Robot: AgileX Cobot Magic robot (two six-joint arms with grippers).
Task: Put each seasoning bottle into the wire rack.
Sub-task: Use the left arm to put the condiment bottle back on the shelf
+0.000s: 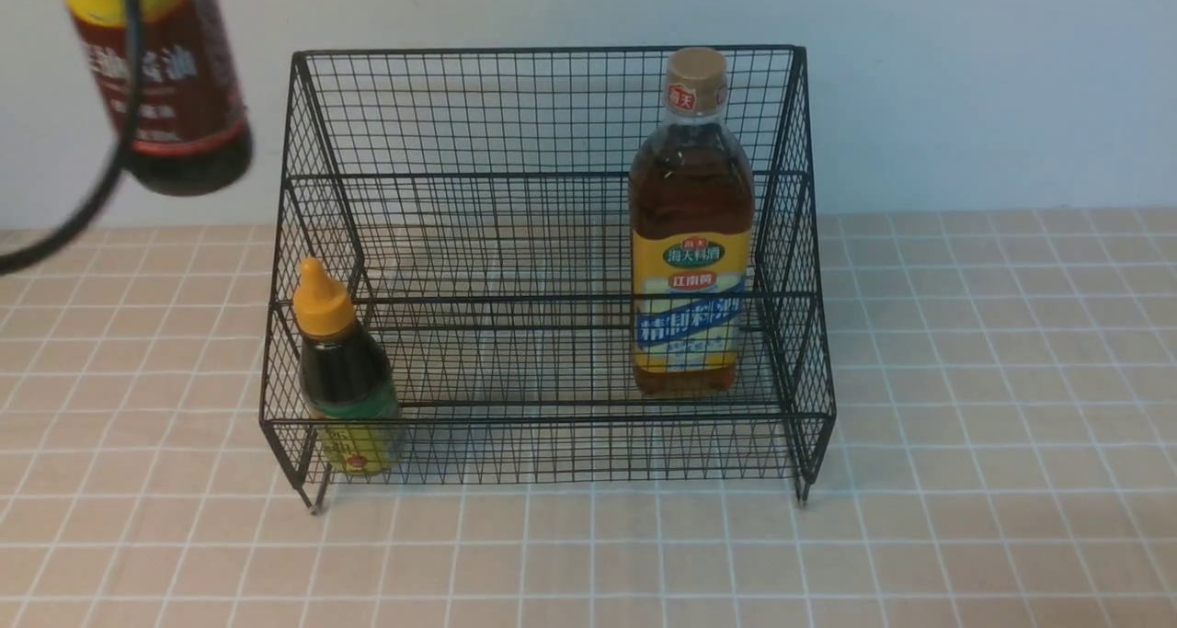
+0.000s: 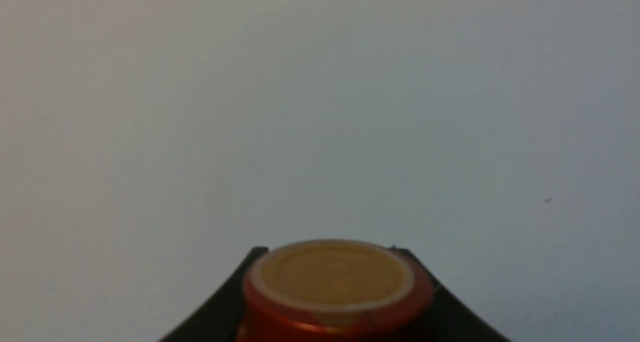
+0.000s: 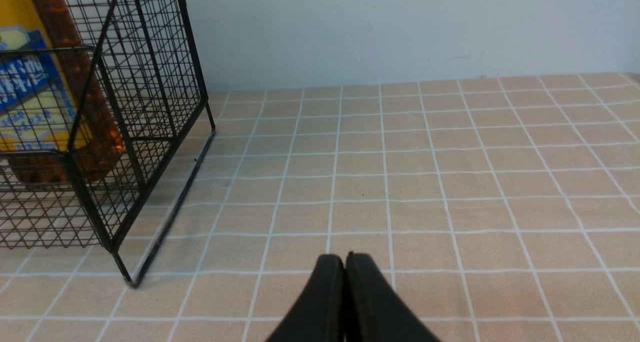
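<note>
We see the dark long-necked bottle (image 1: 170, 76) hanging in the air at about ten o'clock from the wire rack (image 1: 542, 269), well above the table (image 1: 965, 426), and our left end effector (image 2: 332, 302) is grasping it at the neck, just below the reddish-brown cap (image 2: 332, 287). Inside the rack, the small bottle with yellow nozzle cap (image 1: 345, 371) stands upright at eight o'clock and the tall amber bottle (image 1: 691, 233) at three o'clock. Our right end effector (image 3: 345, 267) is clenched on nothing, low over the table beside the rack.
</note>
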